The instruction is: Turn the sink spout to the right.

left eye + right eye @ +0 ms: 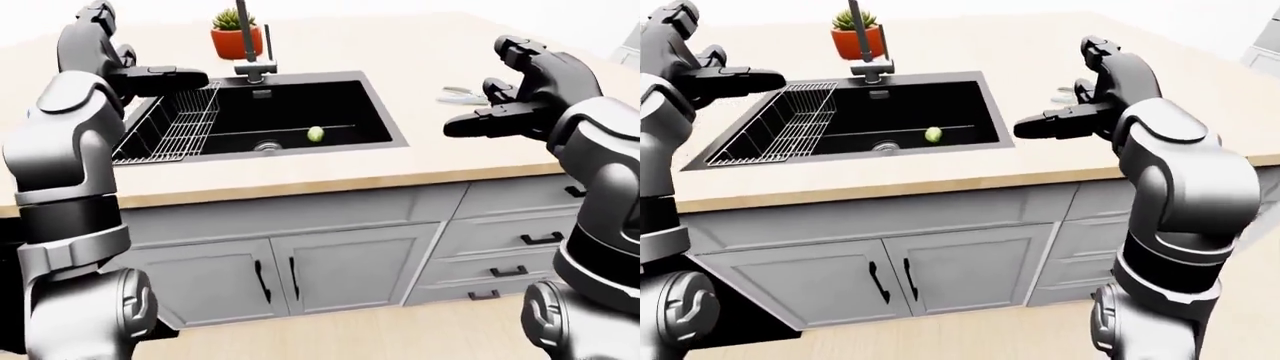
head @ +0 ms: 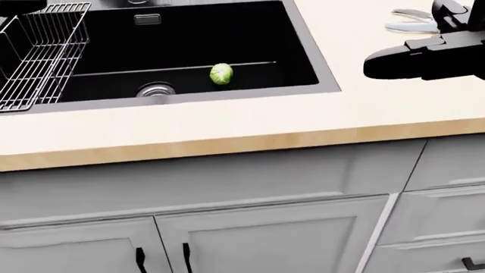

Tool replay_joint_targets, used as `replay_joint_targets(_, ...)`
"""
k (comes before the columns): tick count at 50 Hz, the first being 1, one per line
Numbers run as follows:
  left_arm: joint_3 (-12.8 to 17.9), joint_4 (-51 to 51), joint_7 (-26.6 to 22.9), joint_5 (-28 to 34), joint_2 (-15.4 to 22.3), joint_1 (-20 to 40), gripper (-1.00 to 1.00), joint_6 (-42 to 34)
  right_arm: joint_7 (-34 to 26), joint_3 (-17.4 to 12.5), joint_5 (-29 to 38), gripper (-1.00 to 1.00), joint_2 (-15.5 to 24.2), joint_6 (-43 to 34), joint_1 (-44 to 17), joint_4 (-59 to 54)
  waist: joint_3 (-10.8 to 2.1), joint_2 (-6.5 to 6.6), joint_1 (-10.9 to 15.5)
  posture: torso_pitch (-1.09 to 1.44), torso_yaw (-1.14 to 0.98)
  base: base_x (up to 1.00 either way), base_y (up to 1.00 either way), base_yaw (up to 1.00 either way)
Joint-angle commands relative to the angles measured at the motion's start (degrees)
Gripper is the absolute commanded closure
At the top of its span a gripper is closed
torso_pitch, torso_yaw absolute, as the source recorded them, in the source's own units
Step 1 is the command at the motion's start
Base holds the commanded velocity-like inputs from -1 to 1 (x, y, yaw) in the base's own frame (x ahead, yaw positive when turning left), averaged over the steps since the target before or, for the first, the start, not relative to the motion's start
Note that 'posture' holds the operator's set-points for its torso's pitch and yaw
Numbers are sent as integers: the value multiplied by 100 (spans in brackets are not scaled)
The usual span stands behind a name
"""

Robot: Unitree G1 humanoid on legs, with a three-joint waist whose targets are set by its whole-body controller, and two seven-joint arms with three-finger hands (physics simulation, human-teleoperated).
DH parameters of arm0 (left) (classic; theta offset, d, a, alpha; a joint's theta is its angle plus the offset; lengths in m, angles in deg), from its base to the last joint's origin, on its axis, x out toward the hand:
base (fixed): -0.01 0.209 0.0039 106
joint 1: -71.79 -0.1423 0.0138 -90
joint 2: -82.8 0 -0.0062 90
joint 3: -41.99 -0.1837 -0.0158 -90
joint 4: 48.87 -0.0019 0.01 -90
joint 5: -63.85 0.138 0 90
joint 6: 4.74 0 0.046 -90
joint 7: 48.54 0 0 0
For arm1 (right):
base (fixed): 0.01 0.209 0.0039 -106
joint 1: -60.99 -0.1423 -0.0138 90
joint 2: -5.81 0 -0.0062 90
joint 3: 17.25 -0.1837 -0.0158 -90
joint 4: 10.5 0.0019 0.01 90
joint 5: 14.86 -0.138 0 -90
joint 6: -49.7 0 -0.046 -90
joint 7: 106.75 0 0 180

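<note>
The sink spout (image 1: 244, 34) stood upright at the top edge of the sink (image 1: 380, 112), untouched. The right hand (image 1: 505, 112) was held w/ fingers close together, apart from it, prob. ready to reach. The left hand (image 1: 160, 79) was raised, fingers extended, holding nothing.

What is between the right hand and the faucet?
In the right-eye view: bare counter and the sink's corner lie between right hand and faucet.

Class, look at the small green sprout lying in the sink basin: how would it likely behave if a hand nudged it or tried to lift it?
The sprout looks round, so a nudge would probably roll it across the sink floor. It is small, likely light, and awkward for thick fingers.
</note>
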Motion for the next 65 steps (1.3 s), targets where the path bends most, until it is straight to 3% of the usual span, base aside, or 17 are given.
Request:
replay_joint_targets(1, 59, 165, 20, 5, 90, 182, -100, 94, -3, -9, -4, -100, 42, 137, -141, 95, -201, 67, -50, 0, 0, 14, 0, 0)
replay_joint_targets(10, 65, 198, 28, -1, 83, 142, -100, 101, -20, -15, 14, -100, 23, 154, -71, 133, -86, -314, 68, 0, 0, 14, 0, 0)
replay_joint_targets(14, 72, 198, 29, -7, 90, 119, -100, 111, -23, -21, 16, -100, 18, 148, -53, 155, -175, -842, 127, 0, 0, 13, 0, 0)
replay_joint_targets(15, 71, 208, 30, -9, 89, 115, -100, 107, -23, -17, 16, -100, 20, 137, -64, 158, -159, -683, 119, 0, 0, 13, 0, 0)
replay_joint_targets(17, 69, 192, 32, -8, 85, 115, -100, 122, -27, -24, 14, -100, 14, 144, -67, 154, -119, -733, 105, 0, 0, 14, 0, 0)
replay_joint_targets(23, 92, 145, 17, -14, 129, 138, -100, 133, -30, -35, 12, -100, 17, 142, -48, 170, -74, -421, 70, 0, 0, 14, 0, 0)
replay_joint_targets(27, 85, 101, 15, -12, 163, 182, -100, 135, -27, -25, 13, -100, 26, 118, -77, 169, -147, 79, -4, 0, 0, 14, 0, 0)
replay_joint_targets(37, 115, 28, -6, -8, 245, 173, -100, 183, -30, -15, 23, -100, 39, 104, -96, 159, -85, -331, 76, 0, 0, 14, 0, 0)
replay_joint_targets(39, 127, 60, 0, -20, 257, 163, -100, 160, -33, 0, 27, -100, 45, 77, -136, 155, -106, -524, 105, 0, 0, 14, 0, 0)
replay_joint_targets(41, 132, 61, 3, -28, 261, 154, -100, 160, -40, 5, 34, -100, 53, 75, -145, 145, -192, -904, 123, 0, 0, 14, 0, 0)
replay_joint_targets(42, 132, 60, 4, -31, 268, 159, -100, 156, -44, 0, 33, -100, 60, 47, -158, 162, -130, -619, 87, 0, 0, 14, 0, 0)
replay_joint_targets(44, 127, 43, 8, -32, 273, 176, -100, 156, -47, 9, 41, -100, 63, 34, -168, 167, -136, -721, 93, 0, 0, 13, 0, 0)
replay_joint_targets(51, 124, -3, 1, -36, 279, 172, -100, 194, -65, 3, 61, -100, 52, 30, -169, 178, -48, -322, 51, 0, 0, 14, 0, 0)
replay_joint_targets(54, 136, 41, 13, -52, 297, 179, -100, 145, -62, 4, 69, -100, 38, 38, -158, 185, -158, 144, -7, 0, 0, 14, 0, 0)
replay_joint_targets(55, 138, 41, 15, -56, 300, 188, -100, 140, -64, 0, 68, -100, 38, 38, -164, 181, -121, -62, 38, 0, 0, 14, 0, 0)
replay_joint_targets(57, 142, 17, 23, -57, 305, 192, -100, 155, -63, 0, 72, -100, 26, 56, -141, 180, -114, 22, 22, 0, 0, 14, 0, 0)
replay_joint_targets(65, 190, -77, 15, -104, 417, 202, -100, 200, -49, 44, 84, -100, -1, 76, -209, 110, -88, -438, 89, 0, 0, 14, 0, 0)
